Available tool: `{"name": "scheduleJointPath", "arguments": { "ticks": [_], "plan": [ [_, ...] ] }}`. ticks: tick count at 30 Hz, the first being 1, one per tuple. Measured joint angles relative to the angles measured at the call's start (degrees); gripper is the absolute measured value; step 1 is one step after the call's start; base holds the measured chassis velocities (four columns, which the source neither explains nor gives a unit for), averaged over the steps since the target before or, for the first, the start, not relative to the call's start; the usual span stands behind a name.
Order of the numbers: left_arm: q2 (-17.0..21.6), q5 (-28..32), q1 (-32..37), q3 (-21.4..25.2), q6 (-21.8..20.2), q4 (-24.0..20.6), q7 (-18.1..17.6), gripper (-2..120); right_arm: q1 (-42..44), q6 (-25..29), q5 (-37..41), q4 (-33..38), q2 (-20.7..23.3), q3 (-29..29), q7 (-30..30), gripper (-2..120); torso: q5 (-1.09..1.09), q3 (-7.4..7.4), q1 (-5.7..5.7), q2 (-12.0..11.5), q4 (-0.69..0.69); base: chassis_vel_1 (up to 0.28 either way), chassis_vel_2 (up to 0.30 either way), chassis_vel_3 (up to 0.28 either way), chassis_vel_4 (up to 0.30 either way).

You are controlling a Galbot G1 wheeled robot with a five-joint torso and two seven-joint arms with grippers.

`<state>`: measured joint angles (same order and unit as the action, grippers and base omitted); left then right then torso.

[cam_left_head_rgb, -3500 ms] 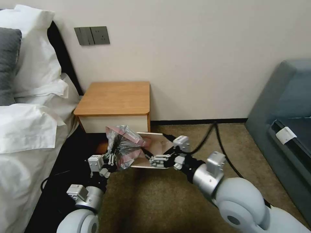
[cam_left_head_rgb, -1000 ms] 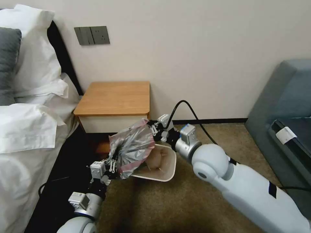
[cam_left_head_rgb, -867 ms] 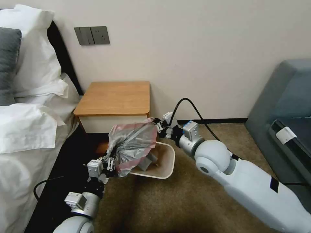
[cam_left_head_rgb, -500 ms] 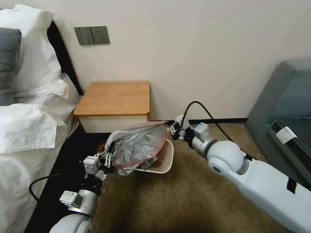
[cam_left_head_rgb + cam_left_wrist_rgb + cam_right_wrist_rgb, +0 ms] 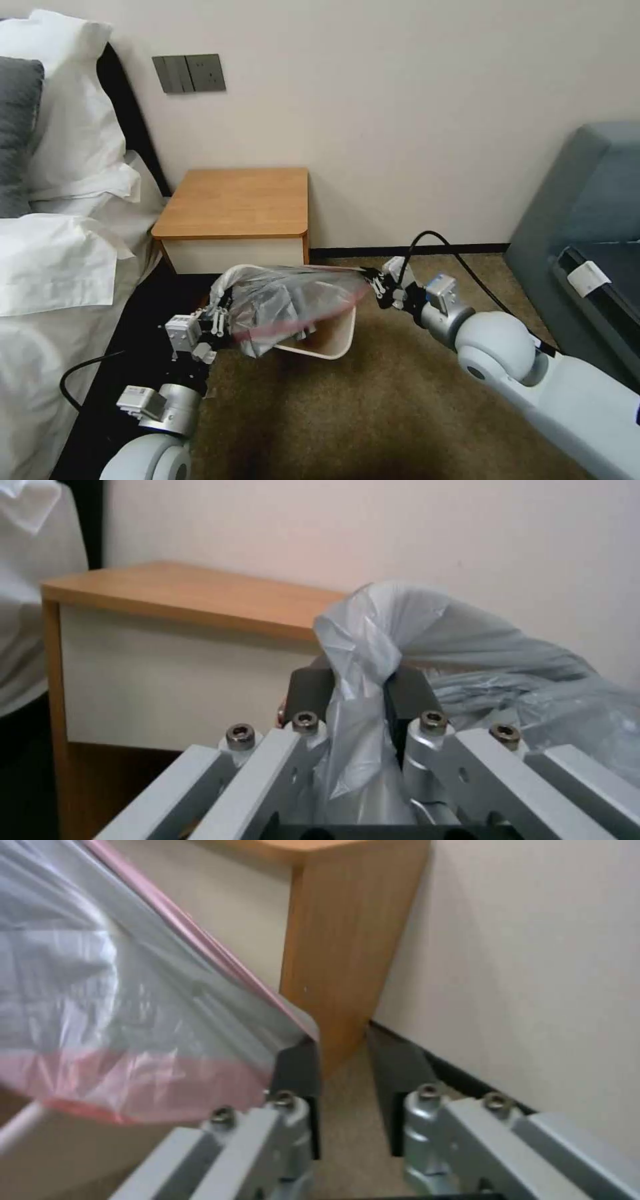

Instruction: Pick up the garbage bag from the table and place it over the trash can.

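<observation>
Since half a second ago the right gripper [image 5: 375, 285], jaws now parted and the film slipping off one pad, has drawn the garbage bag [image 5: 293, 303] taut across the trash can [image 5: 333, 343] while the left gripper [image 5: 217, 321] stays clamped on its bunched corner, leaving the mouth spread but not seated.

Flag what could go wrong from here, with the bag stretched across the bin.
1. The right tool has its jaws apart. The garbage bag seems to hang on only one finger, so its pink edge could slip off.
2. The film is taut between the tools and bunched in the shut left tool. More pull may tear it or drag it free.
3. The trash can looks tilted on the carpet, so bag tension could tip it.
</observation>
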<state>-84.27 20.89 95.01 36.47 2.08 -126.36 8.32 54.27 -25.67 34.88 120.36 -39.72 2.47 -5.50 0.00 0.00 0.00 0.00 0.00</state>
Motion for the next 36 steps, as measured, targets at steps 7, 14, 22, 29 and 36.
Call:
{"name": "scheduleJointPath", "arguments": {
  "ticks": [7,14,22,29,36],
  "plan": [
    [-0.8,1.2,-0.3,0.1,-0.6,0.0,-0.6,10,3.9,0.2,-0.5,0.9,0.7,-3.3,1.5,46,0.00,0.00,0.00,0.0,0.01,0.000,0.000,0.000,0.000],
    [-1.1,1.8,-0.9,0.5,-1.0,0.2,-1.4,10,8.1,0.6,-0.6,3.7,0.9,-6.7,2.5,70,0.00,0.00,0.00,0.0,0.00,0.000,0.000,0.000,0.000],
    [-1.3,2.6,-1.4,1.1,-1.8,1.5,-2.1,10,13.0,0.5,1.4,11.7,0.3,-11.9,2.2,98,-0.01,0.00,0.00,0.0,0.00,0.000,0.000,0.000,0.000],
    [-1.5,2.9,-1.9,1.3,-1.8,3.0,-2.6,10,15.5,1.2,4.8,17.7,-2.9,-15.9,0.0,100,-0.01,0.00,0.00,0.0,0.00,0.000,0.000,0.000,0.000],
    [-0.8,3.1,-2.3,1.0,-2.8,3.3,-2.5,10,11.2,16.1,-17.0,11.5,-0.4,-10.7,13.1,100,0.00,0.00,0.00,0.0,0.00,0.000,0.000,0.000,0.000]
  ]
}}
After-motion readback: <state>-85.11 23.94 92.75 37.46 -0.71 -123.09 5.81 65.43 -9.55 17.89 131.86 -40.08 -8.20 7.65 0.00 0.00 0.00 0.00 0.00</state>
